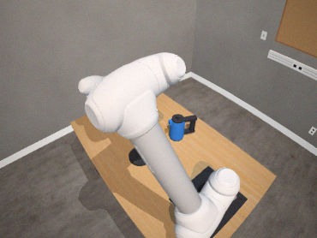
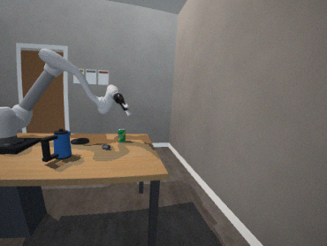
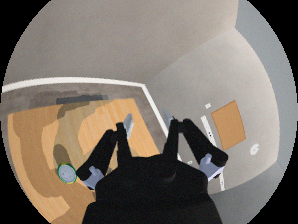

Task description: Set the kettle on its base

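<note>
The blue kettle (image 1: pixel 176 128) (image 2: pixel 63 143) with a black handle stands upright on the wooden table (image 1: pixel 240 171) (image 2: pixel 110 168), apart from its base. The base, a flat black disc (image 2: pixel 79 141) (image 1: pixel 136 157), lies on the table further back and is partly hidden by my arm in the top view. My gripper (image 2: pixel 127 111) (image 3: pixel 147 116) hangs high in the air above the far end of the table, well away from the kettle. Its fingers are half open with nothing between them. It is hidden behind the arm in the top view.
A green can (image 2: pixel 122 135) (image 3: pixel 65 173) stands near the table's far edge, below the gripper. A small dark object (image 2: pixel 106 147) lies beside it. The arm's foot sits on a black mat (image 1: pixel 240 201). A wall runs close along the table's right side.
</note>
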Robot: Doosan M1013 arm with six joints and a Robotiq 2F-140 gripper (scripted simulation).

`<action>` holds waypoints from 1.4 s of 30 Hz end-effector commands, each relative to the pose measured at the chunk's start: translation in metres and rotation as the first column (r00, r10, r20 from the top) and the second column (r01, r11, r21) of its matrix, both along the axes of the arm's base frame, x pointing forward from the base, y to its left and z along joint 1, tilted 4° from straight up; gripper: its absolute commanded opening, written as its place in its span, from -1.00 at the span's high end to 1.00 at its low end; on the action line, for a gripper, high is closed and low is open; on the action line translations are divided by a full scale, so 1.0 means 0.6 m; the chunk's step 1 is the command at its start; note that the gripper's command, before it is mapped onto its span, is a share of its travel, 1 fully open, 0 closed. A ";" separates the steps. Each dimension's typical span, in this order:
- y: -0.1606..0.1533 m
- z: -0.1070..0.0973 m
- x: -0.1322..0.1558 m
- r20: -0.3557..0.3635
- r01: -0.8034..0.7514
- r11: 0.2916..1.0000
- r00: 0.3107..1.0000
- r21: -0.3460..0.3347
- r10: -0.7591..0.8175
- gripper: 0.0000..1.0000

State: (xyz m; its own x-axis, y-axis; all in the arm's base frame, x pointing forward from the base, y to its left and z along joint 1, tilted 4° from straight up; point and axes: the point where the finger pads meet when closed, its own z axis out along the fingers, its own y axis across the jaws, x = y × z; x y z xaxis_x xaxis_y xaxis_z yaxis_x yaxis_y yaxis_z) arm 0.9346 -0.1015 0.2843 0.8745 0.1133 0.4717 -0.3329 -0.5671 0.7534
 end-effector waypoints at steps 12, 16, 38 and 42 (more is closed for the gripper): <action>-0.227 -0.037 -0.260 0.028 0.493 0.762 0.832 0.421 -0.554 -0.04; -0.263 -0.047 -0.338 0.000 0.589 0.613 0.721 0.526 -0.693 -0.04; -0.305 -0.062 -0.692 -0.259 0.613 -0.123 0.138 0.781 -0.956 -0.04; -0.297 -0.058 -0.712 -0.297 0.580 -0.201 0.075 0.789 -0.952 -0.04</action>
